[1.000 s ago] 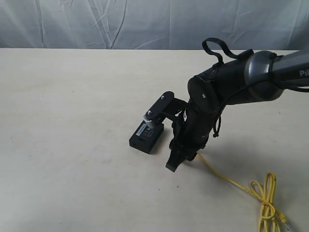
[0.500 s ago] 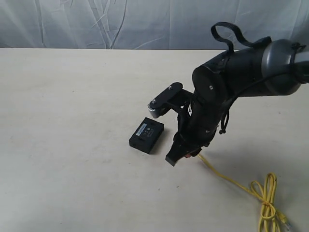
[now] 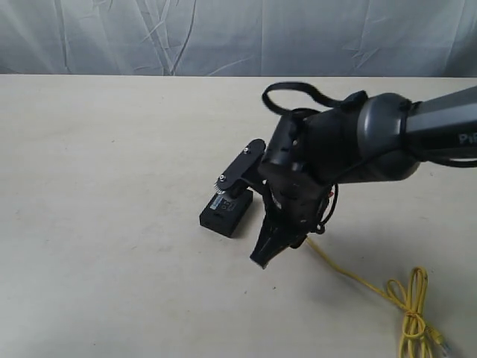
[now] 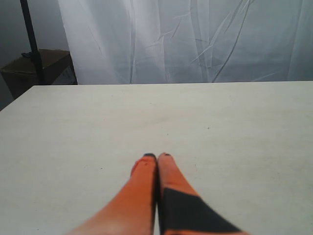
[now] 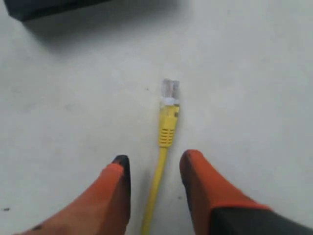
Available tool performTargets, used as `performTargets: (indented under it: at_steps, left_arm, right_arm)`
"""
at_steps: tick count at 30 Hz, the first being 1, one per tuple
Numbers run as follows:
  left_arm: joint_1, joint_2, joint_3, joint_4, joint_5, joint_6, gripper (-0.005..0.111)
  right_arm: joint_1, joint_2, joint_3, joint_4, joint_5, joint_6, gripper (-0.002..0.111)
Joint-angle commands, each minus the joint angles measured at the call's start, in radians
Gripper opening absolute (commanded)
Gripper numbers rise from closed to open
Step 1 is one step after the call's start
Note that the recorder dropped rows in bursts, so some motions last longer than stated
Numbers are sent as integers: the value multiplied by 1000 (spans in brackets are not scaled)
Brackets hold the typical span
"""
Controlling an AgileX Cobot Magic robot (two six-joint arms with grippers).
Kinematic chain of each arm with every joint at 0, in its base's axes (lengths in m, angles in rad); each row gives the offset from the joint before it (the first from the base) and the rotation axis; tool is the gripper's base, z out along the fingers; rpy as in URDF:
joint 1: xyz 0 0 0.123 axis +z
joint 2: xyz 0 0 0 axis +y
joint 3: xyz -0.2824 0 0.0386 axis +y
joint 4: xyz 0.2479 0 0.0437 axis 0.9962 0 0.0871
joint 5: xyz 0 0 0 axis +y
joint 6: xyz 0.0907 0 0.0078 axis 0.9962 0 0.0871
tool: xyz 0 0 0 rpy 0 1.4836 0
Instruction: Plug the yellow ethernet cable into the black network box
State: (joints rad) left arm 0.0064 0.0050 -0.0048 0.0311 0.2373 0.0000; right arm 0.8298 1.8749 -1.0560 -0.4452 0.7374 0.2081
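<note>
The black network box [image 3: 226, 211] lies flat on the table, and its dark edge shows as the network box [image 5: 49, 7] in the right wrist view. The yellow ethernet cable [image 3: 350, 276] runs from under my right arm to a tied loop [image 3: 411, 313] at the front right. Its clear plug [image 5: 170, 90] lies on the table, pointing toward the box and short of it. My right gripper [image 5: 154, 161] is open and straddles the cable [image 5: 166, 132] just behind the plug without touching it. Its lower finger [image 3: 262, 255] points down at the table. My left gripper [image 4: 157, 156] is shut and empty over bare table.
The tabletop [image 3: 112, 149] is pale beige with a white curtain [image 3: 223, 37] behind its far edge. In the left wrist view a dark stand [image 4: 32, 39] and a brown box [image 4: 34, 66] stand beyond the table's corner.
My right arm has rolled at the wrist and its gripper has come up a little. The cable and the box have stayed where they were.
</note>
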Motion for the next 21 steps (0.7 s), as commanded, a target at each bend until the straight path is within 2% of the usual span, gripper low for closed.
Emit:
performTargets:
  at_steps: [1, 10, 21]
  left_arm:
    - [-10, -5, 5, 0, 2, 0, 0]
    - [-10, -5, 5, 0, 2, 0, 0]
    - [-10, -5, 5, 0, 2, 0, 0]
  right_arm:
    - [60, 38, 3, -223, 16, 169, 37]
    - [80, 115, 3, -336, 53, 247, 37]
    - [80, 125, 3, -359, 7, 274, 37]
